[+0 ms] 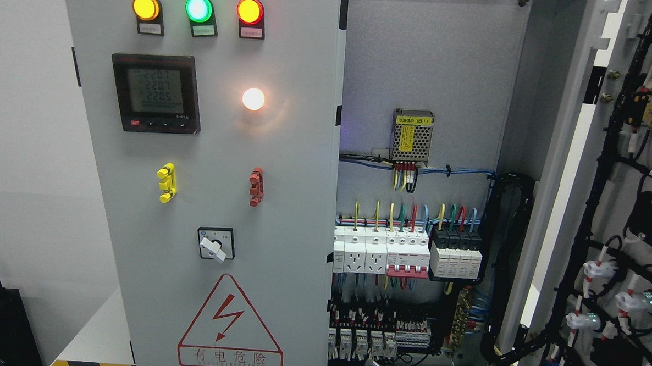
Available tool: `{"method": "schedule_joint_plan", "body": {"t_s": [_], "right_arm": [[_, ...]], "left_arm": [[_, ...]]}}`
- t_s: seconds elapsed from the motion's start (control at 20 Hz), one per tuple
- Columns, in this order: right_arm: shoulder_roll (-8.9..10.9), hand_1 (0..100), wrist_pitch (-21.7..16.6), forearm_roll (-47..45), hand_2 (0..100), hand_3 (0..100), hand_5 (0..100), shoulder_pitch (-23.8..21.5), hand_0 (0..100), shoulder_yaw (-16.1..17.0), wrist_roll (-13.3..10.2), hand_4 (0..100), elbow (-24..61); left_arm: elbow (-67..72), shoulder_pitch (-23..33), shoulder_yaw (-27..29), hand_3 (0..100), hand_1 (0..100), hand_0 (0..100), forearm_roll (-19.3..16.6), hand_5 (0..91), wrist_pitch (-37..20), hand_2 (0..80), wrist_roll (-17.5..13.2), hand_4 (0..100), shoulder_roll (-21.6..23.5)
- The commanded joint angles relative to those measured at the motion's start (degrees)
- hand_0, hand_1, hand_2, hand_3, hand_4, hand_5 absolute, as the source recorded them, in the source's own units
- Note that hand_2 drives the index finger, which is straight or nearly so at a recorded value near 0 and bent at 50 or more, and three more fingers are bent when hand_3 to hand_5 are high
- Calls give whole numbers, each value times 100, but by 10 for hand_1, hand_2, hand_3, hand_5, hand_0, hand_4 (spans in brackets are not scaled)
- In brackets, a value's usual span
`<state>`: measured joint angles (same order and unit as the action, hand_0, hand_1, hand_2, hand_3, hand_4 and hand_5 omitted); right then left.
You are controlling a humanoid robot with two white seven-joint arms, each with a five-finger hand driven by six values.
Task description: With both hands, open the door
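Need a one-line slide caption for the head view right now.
Right cabinet door swung open, exposing breakers and wiring; left door closed, lamps lit.

Lit yellow lamp (146, 7), green lamp (198, 8), red lamp (250, 10) sat above digital meter (156, 93); breakers (380, 255) and power supply (411, 135) showed inside.

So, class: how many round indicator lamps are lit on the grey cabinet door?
4. The round yellow lamp, round green lamp and round red lamp line the top; a round white lamp glows below, beside the black digital meter.
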<state>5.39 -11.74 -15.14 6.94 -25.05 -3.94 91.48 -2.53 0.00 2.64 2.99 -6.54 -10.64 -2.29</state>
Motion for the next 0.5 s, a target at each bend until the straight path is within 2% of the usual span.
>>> {"method": "schedule_joint_plan", "body": {"t_s": [0.0, 0.45], "right_arm": [[-319, 389, -3, -6, 0, 0, 0, 500, 120, -17, 78, 0, -930], [-355, 389, 5, -68, 0, 0, 0, 1160, 120, 61, 121, 0, -1405]], "left_arm": [[-2, 106, 0, 0, 389, 120, 0, 0, 4, 0, 0, 0, 0], [-2, 106, 0, 0, 389, 120, 0, 0, 4, 0, 0, 0, 0]]}}
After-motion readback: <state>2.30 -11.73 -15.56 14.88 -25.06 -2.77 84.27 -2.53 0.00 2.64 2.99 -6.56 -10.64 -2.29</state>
